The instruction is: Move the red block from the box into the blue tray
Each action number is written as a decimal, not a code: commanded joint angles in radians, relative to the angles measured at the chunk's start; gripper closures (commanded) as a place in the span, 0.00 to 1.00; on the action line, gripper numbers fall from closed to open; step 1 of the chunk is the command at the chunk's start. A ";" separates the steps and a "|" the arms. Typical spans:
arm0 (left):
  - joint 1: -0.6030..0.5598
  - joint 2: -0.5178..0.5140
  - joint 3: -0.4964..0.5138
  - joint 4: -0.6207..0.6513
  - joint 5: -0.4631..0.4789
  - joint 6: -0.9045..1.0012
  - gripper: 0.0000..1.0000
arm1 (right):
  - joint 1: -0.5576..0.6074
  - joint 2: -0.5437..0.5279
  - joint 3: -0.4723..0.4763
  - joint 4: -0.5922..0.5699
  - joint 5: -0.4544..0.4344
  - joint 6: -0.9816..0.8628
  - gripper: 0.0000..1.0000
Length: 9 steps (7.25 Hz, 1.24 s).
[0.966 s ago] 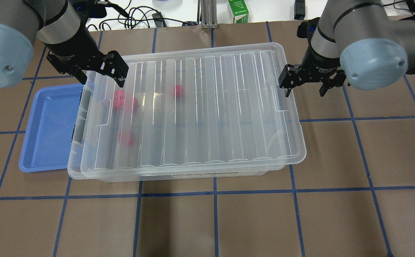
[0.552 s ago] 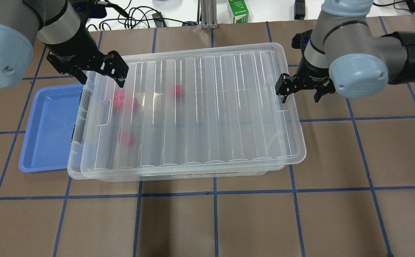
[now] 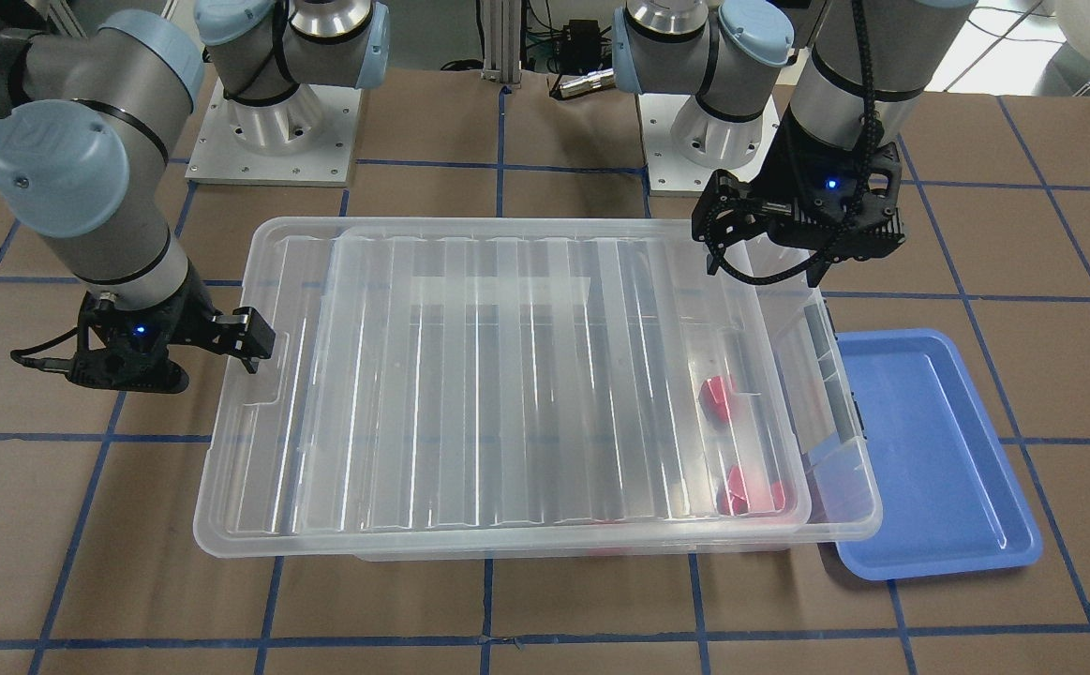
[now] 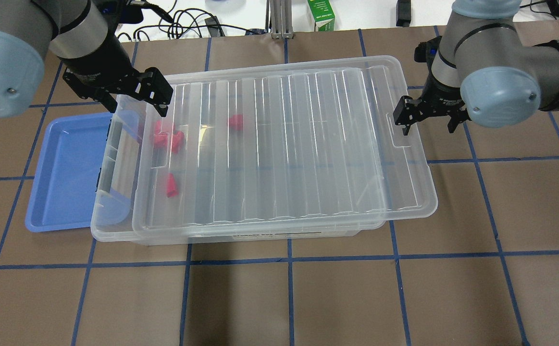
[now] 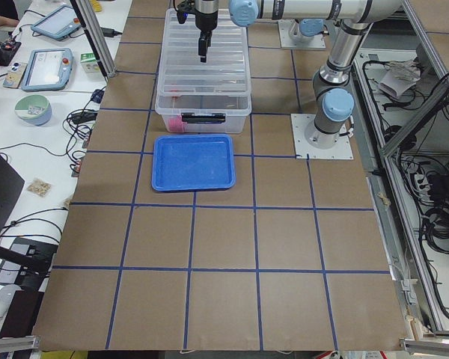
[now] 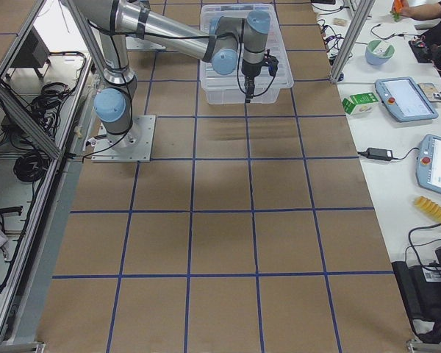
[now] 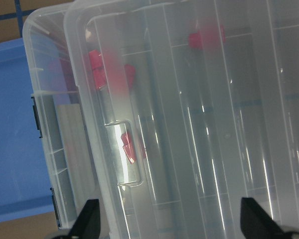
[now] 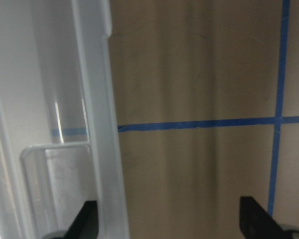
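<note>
Several small glossy red plastic blocks (image 4: 171, 186) lie on the floor of the large translucent clear plastic storage bin (image 4: 111, 226), all toward its end on the robot's left. Two sit close together (image 4: 166, 139), one lies apart toward the middle (image 4: 234, 121), and another sits nearer the robot. All show through the ribbed clear lid (image 4: 284, 154).

The lid lies flat on the bin but offset toward the robot's right. It overhangs that end and leaves a narrow strip of the left end uncovered, where the grey side latch (image 3: 844, 412) shows.

The shallow light-blue plastic tray (image 4: 63, 178) lies on the table just beside the bin's left end, its near edge tucked under the bin's rim in the overhead view. Nothing red is in it.

The left gripper (image 4: 137, 109) hovers above the far left corner of the bin with its fingers spread wide and nothing between them. Its wrist camera looks down on the lid's left handle recess and the blocks below.

The right gripper (image 4: 428, 127) is at the lid's right end, also spread and empty. One finger (image 3: 259, 352) is at the lid's rim by the handle notch, and it possibly touches, though the views do not settle that.

Everything rests on a brown paper-covered table (image 4: 337, 298) gridded with blue tape.
</note>
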 commanded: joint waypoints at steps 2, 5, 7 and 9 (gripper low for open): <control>0.000 0.002 -0.004 0.000 -0.002 0.000 0.00 | -0.060 -0.009 0.000 0.004 -0.064 -0.051 0.00; 0.006 0.002 -0.001 0.000 0.009 0.005 0.00 | -0.147 -0.016 0.003 0.008 -0.075 -0.166 0.00; 0.022 -0.044 -0.015 0.018 0.003 -0.123 0.00 | -0.162 -0.018 -0.001 0.013 -0.069 -0.183 0.00; 0.029 -0.090 -0.065 0.028 -0.005 -0.205 0.00 | -0.162 -0.030 0.000 0.015 -0.071 -0.184 0.00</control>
